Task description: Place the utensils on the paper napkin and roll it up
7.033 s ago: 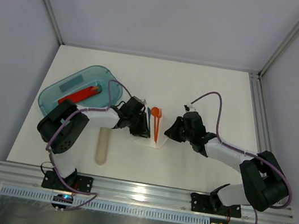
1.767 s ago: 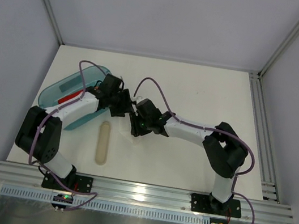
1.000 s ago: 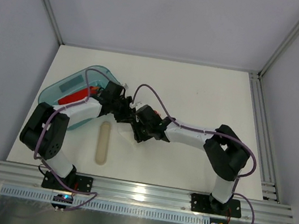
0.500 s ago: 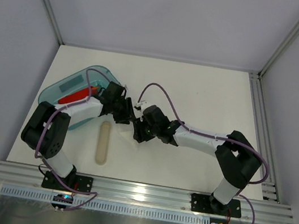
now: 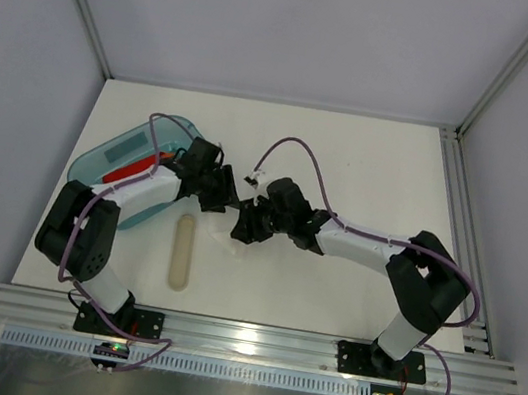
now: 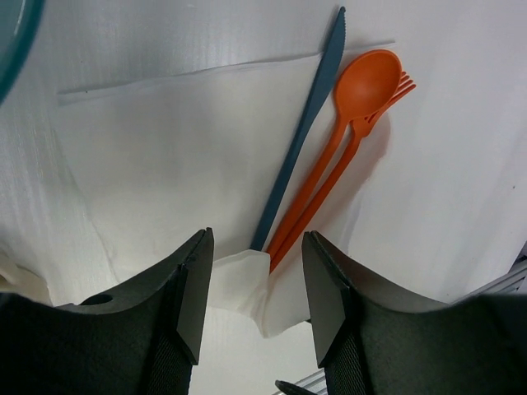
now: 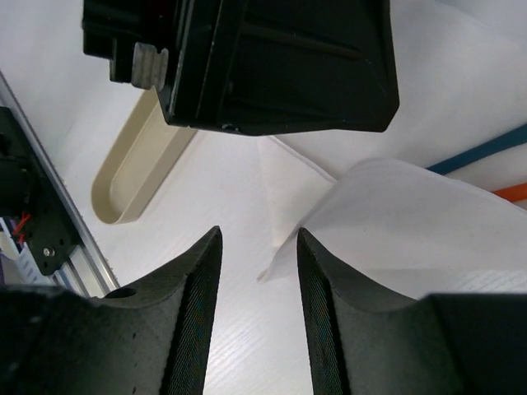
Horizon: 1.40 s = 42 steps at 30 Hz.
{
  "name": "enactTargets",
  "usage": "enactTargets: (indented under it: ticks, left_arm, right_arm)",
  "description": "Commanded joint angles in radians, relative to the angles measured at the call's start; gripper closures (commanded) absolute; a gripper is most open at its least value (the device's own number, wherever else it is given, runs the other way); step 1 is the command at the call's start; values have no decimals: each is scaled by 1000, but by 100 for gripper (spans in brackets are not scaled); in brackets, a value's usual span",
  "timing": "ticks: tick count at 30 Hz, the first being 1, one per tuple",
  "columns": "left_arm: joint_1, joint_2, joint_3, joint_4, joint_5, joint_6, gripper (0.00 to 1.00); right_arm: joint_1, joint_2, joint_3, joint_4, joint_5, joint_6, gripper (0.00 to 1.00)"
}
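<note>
The white paper napkin [image 6: 165, 148] lies flat on the table. On its right part lie a blue knife [image 6: 300, 136], an orange spoon [image 6: 362, 90] and an orange fork [image 6: 405, 85], side by side. A near corner of the napkin [image 6: 239, 276] is folded up over the handle ends and stands between the jaws of my left gripper [image 6: 254, 288], which is open and not touching it. My right gripper [image 7: 257, 304] is open just beside a lifted napkin edge [image 7: 370, 214], facing the left gripper [image 5: 226, 201] closely. In the top view both grippers hide most of the napkin.
A teal tray [image 5: 114, 157] holding a red piece [image 5: 131, 172] sits at the left, under the left arm. A beige oblong dish [image 5: 180, 255] lies near the front. The left gripper's black body [image 7: 272, 66] fills the top of the right wrist view.
The right arm's wrist and elbow have swung to the left while its gripper stays at the napkin. The left gripper has moved left and risen.
</note>
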<state>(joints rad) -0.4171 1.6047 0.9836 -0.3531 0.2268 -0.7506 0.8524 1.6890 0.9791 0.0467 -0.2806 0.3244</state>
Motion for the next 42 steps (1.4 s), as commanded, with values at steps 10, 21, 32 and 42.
enactTargets:
  ticks: [10,21,32,42]
  left_arm:
    - [6,-87,36,-17,0,25,49]
    - [6,-111,-5,77,141,20,46]
    - [6,-65,-40,60,126,30,49]
    - [5,23,-30,100,134,46,57]
  right_arm:
    - [-87,52,18,127,-199,33,58]
    - [-110,97,32,177,-296,35,72]
    - [-111,116,43,176,-307,34,72]
    - [-112,107,41,160,-299,31,71]
